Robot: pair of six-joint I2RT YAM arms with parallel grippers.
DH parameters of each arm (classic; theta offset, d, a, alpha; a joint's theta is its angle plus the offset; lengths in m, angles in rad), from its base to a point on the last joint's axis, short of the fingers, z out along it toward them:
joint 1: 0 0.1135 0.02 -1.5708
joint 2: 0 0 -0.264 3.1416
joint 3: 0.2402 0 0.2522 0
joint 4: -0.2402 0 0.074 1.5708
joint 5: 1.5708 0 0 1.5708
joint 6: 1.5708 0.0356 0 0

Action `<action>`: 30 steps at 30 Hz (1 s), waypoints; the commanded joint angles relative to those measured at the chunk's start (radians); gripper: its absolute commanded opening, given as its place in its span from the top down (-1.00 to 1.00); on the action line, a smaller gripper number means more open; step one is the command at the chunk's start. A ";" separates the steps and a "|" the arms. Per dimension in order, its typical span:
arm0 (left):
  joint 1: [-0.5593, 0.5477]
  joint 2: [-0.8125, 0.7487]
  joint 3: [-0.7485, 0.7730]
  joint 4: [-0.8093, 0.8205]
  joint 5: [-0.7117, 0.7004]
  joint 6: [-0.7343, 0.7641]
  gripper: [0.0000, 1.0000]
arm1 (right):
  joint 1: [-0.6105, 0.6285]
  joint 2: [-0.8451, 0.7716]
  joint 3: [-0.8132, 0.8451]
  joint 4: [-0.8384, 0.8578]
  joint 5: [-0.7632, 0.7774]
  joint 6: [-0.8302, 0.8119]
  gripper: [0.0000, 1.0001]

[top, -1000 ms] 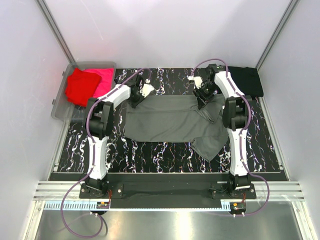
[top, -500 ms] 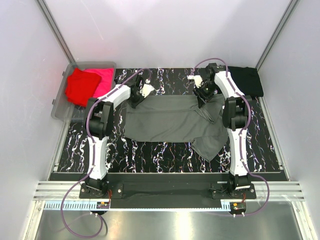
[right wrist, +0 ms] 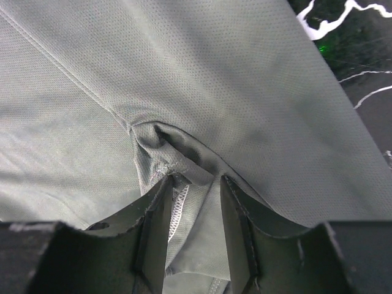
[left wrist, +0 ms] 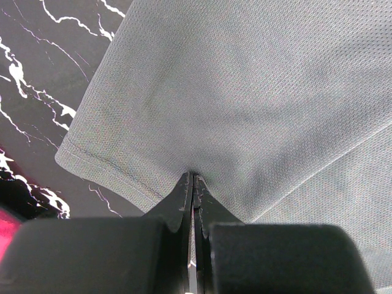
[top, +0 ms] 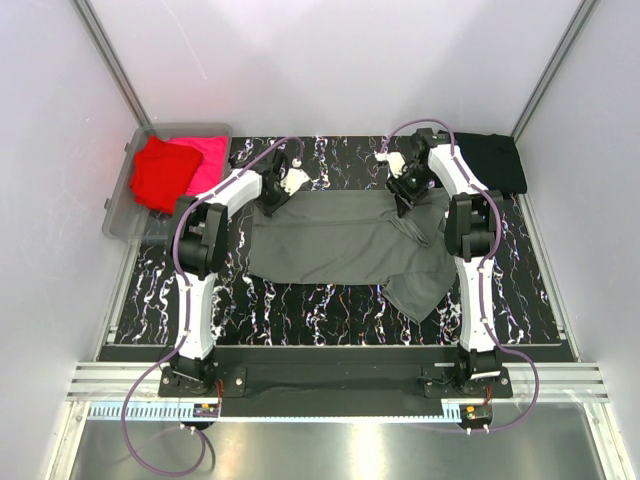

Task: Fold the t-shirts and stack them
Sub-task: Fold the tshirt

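Grey shirt [top: 340,240] spread on table [top: 330,310], frame centre. Left gripper [left wrist: 192,179] at shirt's upper-left corner, jaws pressed together, pinching cloth edge beside hem. Right gripper [right wrist: 193,182] at upper-right corner, jaws half spread, straddling bunched fold; firm grip unclear. Black shirt [top: 495,160] upper right.

no text, label or number can be read; arm bases [top: 190,378] perhaps marked, too small.
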 commanded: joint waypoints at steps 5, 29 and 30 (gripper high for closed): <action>-0.006 -0.051 -0.004 0.008 -0.010 -0.004 1.00 | -0.001 -0.028 -0.006 -0.027 -0.061 -0.025 0.38; -0.006 -0.039 0.025 0.008 0.000 -0.002 1.00 | 0.113 -0.209 -0.202 -0.041 -0.105 0.020 0.64; -0.006 -0.041 0.027 0.006 0.000 -0.002 1.00 | 0.114 -0.210 -0.210 -0.044 -0.105 0.020 0.54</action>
